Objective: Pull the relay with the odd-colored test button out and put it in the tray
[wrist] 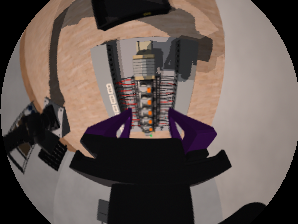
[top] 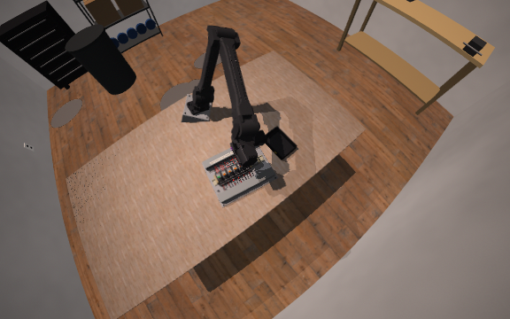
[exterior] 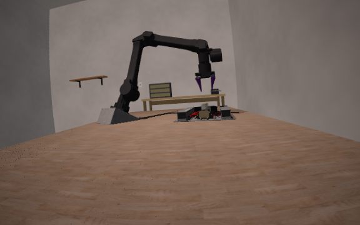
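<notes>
A grey panel (top: 238, 176) lies on the bench and carries a row of relays (top: 227, 172). Most show red or orange buttons; the one at the row's left end (top: 216, 176) looks greenish, but it is small. The black tray (top: 282, 143) stands open side up just beyond the panel's right end. My gripper (exterior: 205, 84) has purple fingers, points straight down and hangs well above the panel, open and empty. In the wrist view the fingers frame the relay row (wrist: 148, 99), with the tray (wrist: 129, 2) at the top.
The arm's base (top: 197, 112) stands behind the panel. Off the bench are a black cylinder (top: 101, 59), a dark cabinet (top: 35, 42) and a wooden table (top: 414, 49).
</notes>
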